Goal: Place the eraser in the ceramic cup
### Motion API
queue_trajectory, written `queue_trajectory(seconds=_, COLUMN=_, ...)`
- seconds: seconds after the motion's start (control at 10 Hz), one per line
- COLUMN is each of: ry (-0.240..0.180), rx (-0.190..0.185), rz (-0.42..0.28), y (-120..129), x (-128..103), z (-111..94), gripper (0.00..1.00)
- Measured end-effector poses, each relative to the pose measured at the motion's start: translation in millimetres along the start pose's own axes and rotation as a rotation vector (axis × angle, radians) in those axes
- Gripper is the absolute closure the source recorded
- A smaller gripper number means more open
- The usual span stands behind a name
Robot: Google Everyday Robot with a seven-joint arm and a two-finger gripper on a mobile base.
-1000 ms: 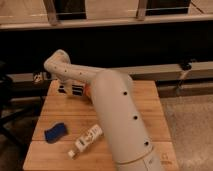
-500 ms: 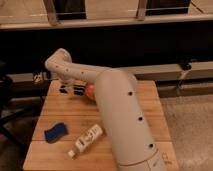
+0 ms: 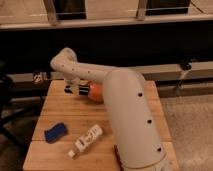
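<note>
The arm (image 3: 115, 100) reaches over the wooden table (image 3: 60, 107) toward its far edge. The gripper (image 3: 74, 89) hangs there, shut, beside the orange bowl (image 3: 95, 92); a dark thing, probably the eraser, sits at it. The cup is hidden. A blue sponge (image 3: 55, 133) and a white bottle (image 3: 86, 140) lie near the front edge, out of the way.

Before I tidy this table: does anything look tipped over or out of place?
Yes: the white bottle lies on its side near the front edge, beside the blue sponge. The claw sits at the back left by the orange bowl.
</note>
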Motion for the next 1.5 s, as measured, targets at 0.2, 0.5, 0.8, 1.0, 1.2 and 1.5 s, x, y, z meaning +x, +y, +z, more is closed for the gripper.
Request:
queue_trajectory(seconds=0.2, ry=0.006, rx=-0.001, rz=0.008, y=-1.6, x=13.1, z=0.8, gripper=1.0)
queue_trajectory(seconds=0.5, ry=0.016, rx=0.001, rz=0.017, y=-2.7, x=27.7, z=0.4, gripper=1.0)
queue_trajectory(seconds=0.8, ry=0.029, rx=0.007, rz=0.018, y=-3.5, x=34.4, z=-5.3, gripper=1.0)
queue_trajectory(seconds=1.0, ry=0.038, rx=0.012, rz=0.018, y=-4.3, x=38.5, z=-10.2, gripper=1.0)
queue_trajectory(seconds=1.2, ry=0.045, rx=0.012, rz=0.017, y=-3.1, x=42.8, z=-15.8, gripper=1.0)
queue_trajectory(seconds=1.5, ry=0.051, rx=0.003, rz=0.02, y=2.7, x=50.4, z=-24.6, gripper=1.0)
